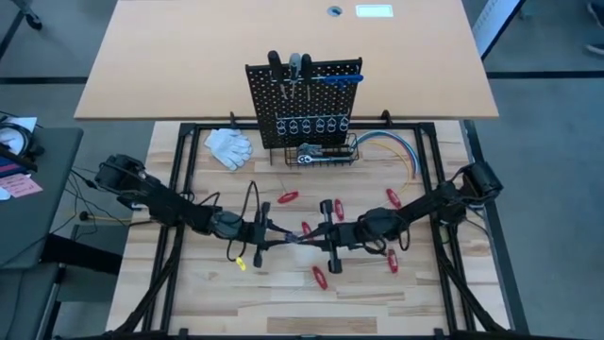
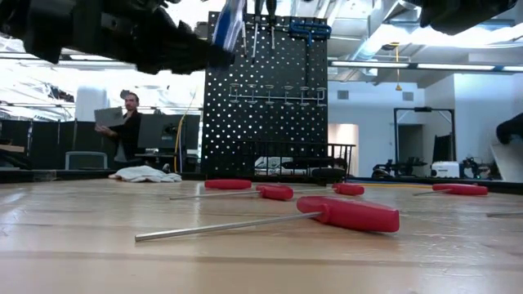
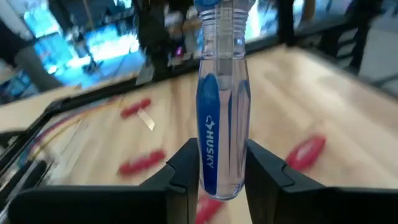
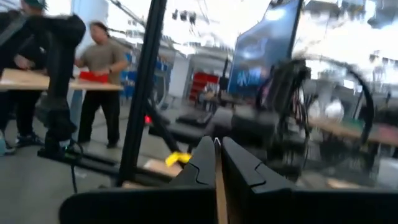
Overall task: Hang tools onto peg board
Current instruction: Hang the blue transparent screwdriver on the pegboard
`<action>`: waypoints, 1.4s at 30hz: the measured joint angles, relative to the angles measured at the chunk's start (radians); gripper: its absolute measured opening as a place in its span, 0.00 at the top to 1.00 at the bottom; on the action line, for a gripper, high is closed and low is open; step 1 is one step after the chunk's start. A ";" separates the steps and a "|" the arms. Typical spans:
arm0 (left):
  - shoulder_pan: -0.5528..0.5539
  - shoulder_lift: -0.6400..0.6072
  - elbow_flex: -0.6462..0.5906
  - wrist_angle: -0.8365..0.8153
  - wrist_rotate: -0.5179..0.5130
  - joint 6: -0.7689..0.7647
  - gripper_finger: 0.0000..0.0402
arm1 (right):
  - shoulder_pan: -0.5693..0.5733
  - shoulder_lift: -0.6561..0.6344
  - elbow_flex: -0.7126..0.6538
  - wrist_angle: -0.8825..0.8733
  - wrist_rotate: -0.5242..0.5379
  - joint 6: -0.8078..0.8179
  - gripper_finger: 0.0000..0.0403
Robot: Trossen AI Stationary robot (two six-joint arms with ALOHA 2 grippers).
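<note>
Squarely between the two fingers (image 3: 183,165) of the left gripper (image 3: 221,152) stands the blue-handled screwdriver (image 3: 221,93). Its clear and blue handle is pressed on both sides by the dark pads, so the gripper is clamped on it. The butt of the handle sits down between the fingers and the rest runs out ahead of them.

In the high view the left gripper (image 1: 269,231) is raised over the middle of the table (image 1: 189,283). The right gripper (image 1: 330,241) faces it from close by, with the screwdriver (image 1: 297,238) lying in the short stretch between them. The right gripper's fingers (image 4: 202,162) are drawn together with only a thin pale strip showing between them. What that strip is cannot be told.

Below and around both grippers, several red-handled tools (image 1: 288,197) lie scattered on the wood, apart from one another. One of them (image 2: 347,214) lies flat with its bare shaft pointing away from its handle.

Well beyond the grippers, at the far edge, stands the peg board (image 1: 307,94), upright, with a few tools already hanging along its top. The chrome ratchet wrench (image 1: 307,158) lies in the wire basket (image 1: 340,156) at its foot. White gloves (image 1: 229,144) lie to one side of the board and a curved cable bundle (image 1: 392,146) to the other.

A person (image 2: 127,122) stands in the room behind.
</note>
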State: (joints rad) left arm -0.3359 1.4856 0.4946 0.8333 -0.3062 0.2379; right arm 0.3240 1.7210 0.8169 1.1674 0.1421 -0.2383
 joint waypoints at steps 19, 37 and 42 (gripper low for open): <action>0.098 -0.061 0.295 -1.330 -0.163 -0.487 0.80 | -0.007 0.004 0.263 -1.095 0.545 -0.200 0.49; 0.107 0.005 0.323 -1.332 -0.117 -0.487 0.80 | -0.092 0.298 0.483 -1.280 0.600 -0.392 0.71; 0.107 0.005 0.322 -1.333 -0.117 -0.487 0.80 | -0.092 0.298 0.486 -1.274 0.595 -0.376 0.84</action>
State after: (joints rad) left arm -0.2291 1.4910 0.8169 -0.4994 -0.4236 -0.2494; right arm 0.2325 2.0191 1.3032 -0.1069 0.7371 -0.6142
